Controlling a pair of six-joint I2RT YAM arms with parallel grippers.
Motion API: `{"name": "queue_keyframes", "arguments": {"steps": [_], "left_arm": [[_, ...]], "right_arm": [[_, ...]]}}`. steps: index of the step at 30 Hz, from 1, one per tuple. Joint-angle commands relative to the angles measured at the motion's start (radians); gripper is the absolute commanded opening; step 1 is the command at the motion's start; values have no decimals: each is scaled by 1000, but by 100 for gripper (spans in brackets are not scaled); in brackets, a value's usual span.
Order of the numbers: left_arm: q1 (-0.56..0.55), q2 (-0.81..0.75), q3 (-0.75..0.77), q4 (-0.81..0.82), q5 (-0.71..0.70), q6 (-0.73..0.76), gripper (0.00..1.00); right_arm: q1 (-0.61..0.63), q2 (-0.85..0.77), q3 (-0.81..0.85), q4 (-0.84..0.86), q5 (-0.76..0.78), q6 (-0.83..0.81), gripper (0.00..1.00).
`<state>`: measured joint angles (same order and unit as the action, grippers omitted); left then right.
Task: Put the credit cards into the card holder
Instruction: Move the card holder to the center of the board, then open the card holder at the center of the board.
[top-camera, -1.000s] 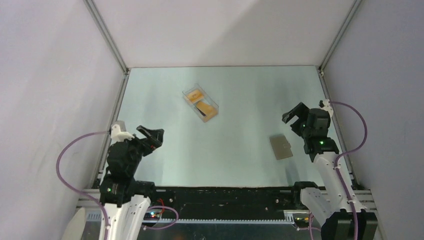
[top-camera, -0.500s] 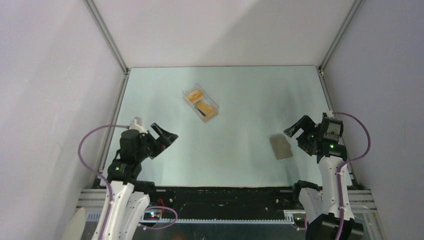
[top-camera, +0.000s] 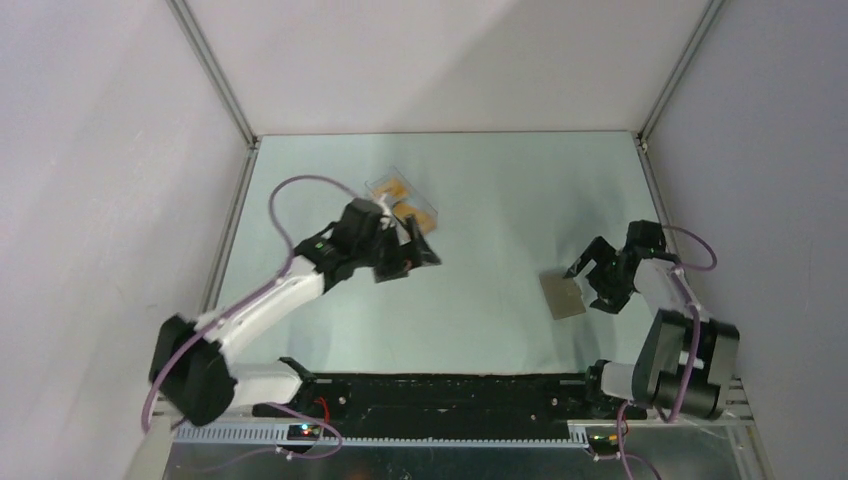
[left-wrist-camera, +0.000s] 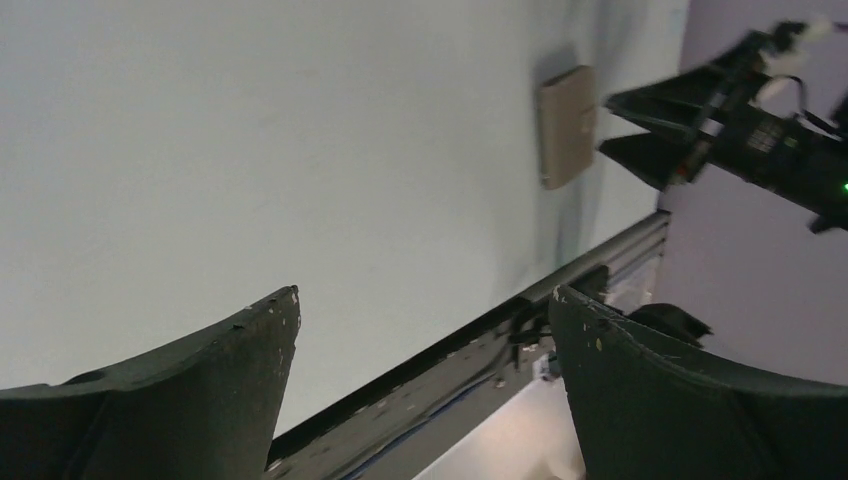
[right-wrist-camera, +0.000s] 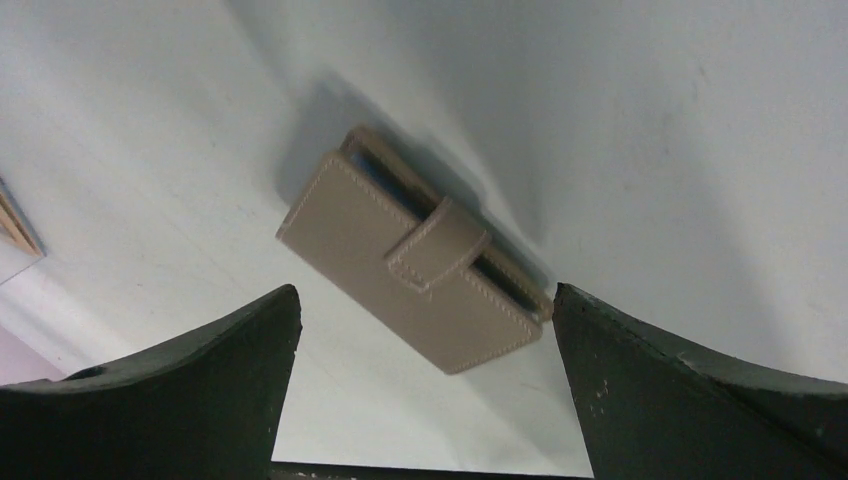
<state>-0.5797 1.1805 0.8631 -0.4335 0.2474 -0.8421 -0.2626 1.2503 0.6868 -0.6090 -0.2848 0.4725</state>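
Note:
The credit cards (top-camera: 426, 215) are orange-gold and lie in a clear plastic box (top-camera: 385, 184) at the far middle of the table. My left arm partly hides them. My left gripper (top-camera: 412, 258) hangs open and empty just at the near side of the box. In its own view it (left-wrist-camera: 423, 300) faces the table and shows no cards. The card holder (top-camera: 562, 296) is grey-taupe, folded shut with a strap, and lies flat at the right. It also shows in the left wrist view (left-wrist-camera: 565, 125). My right gripper (top-camera: 591, 284) is open and empty, just right of the holder (right-wrist-camera: 415, 262) and above it.
Grey walls with metal rails (top-camera: 217, 75) close in the table on the left, right and back. The black base rail (top-camera: 450, 390) runs along the near edge. The left arm's purple cable (top-camera: 290, 190) loops above the table near the box.
My left arm has reached to the right, from the left side up to the clear box. My right gripper has come down and in towards the card holder. Both stayed open.

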Motion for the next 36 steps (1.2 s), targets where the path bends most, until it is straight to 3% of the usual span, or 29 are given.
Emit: {"name": "queue_keyframes", "arguments": {"steps": [1,4,7,11,16,23,30,35,36], "left_arm": [[-141,229,184,132,12,-76,98],[-199,403,315,162,37,-102,99],[-225,487,352,193,58,-134,95],[-224,543,333,225,56,-172,91],[-225,559,237,249,40,-255,88],[-266,601,155,366,81,-281,86],[-337,698,210,443,140,-293,83],[-357,781,247,493,166,-348,76],[-356,805,263,499,168,-352,73]], "right_arm": [[25,135,109,88,-6,-45,100],[75,311,180,61,-47,-85,98],[200,448,260,7,-126,-114,96],[360,483,285,-2,-206,-76,96],[431,412,264,57,-320,10,96],[363,267,228,-64,-177,-7,97],[151,-13,78,-74,-163,-21,97],[140,59,-12,-43,-280,-13,94],[144,79,-20,-30,-306,-16,88]]}}
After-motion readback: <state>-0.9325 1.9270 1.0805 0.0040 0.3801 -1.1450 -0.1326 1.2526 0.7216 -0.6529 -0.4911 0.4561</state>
